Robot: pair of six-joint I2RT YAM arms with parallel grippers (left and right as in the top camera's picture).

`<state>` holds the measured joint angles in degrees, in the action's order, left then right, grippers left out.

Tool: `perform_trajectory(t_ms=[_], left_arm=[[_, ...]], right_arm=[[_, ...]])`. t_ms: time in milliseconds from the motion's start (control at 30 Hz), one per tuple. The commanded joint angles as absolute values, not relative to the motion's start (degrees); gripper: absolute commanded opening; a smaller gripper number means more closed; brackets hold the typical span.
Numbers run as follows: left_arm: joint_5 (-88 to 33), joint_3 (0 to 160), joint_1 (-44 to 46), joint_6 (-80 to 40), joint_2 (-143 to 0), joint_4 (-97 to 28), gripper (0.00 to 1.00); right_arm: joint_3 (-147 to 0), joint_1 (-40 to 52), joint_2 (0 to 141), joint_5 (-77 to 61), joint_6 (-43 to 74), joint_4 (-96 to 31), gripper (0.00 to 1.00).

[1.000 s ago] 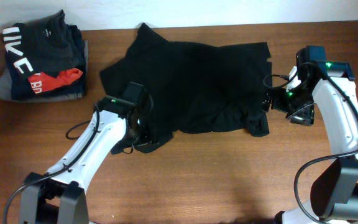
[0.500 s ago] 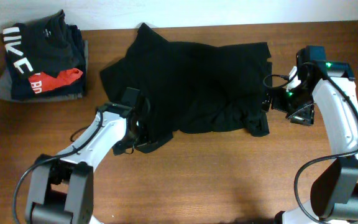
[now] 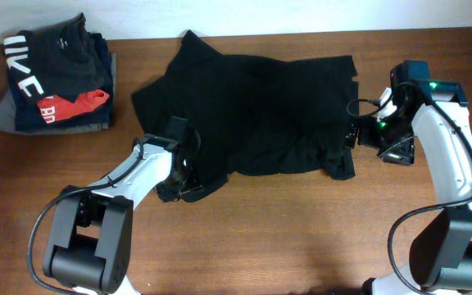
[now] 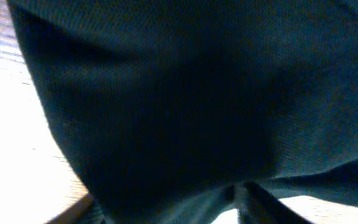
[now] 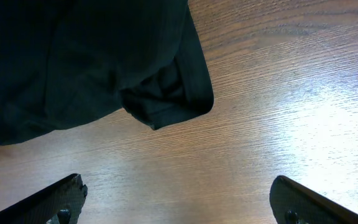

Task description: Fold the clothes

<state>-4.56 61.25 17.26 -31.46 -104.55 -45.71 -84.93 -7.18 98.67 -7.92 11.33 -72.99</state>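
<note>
From above, the black garment (image 3: 252, 106) lies spread but wrinkled in the upper middle of the table (image 3: 301, 238), apart from the pile of folded clothes (image 3: 52, 82) in the upper left. The left hand (image 3: 180, 174) sits at its lower left edge and the right hand (image 3: 357, 135) just beside its right edge, I think so that both ends can be lifted together.

In the left wrist view, cloth fills the frame so closely that I cannot tell if this hand is clamped on it.

In the right wrist view, the fingertips (image 5: 61, 199) stand wide apart in the lower corners with only bare wood between them. The hemmed corner (image 5: 173, 99) lies above, not yet taken
</note>
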Motion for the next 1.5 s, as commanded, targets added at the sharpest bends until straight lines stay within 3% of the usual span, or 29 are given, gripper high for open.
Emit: perform_trajectory(t_ms=[0,67,433,967,1467], left_arm=[[-5.19,60.99,17.12,-31.68,-105.16,-45.19,0.44],[-5.19,60.99,17.12,-31.68,-105.16,-45.23,0.38],[-5.17,60.99,17.12,-31.68,-105.16,-45.23,0.32],[-5.15,60.99,17.12,-31.66,-105.16,-46.09,0.34],[-4.73,60.99,17.12,-31.68,-105.16,-47.11,0.33]], right_arm=[[-84.79,-7.14,98.10,-7.03,10.72,-73.03,0.99],[-84.79,-7.14,98.10,-7.03,10.72,-72.97,0.99],[-83.35,-7.11,98.26,-8.34,10.70,-70.67,0.97],[-73.49,1.93,99.18,-9.65,13.02,-60.20,0.89],[-72.86,2.24,103.68,-10.94,15.99,-58.87,0.76]])
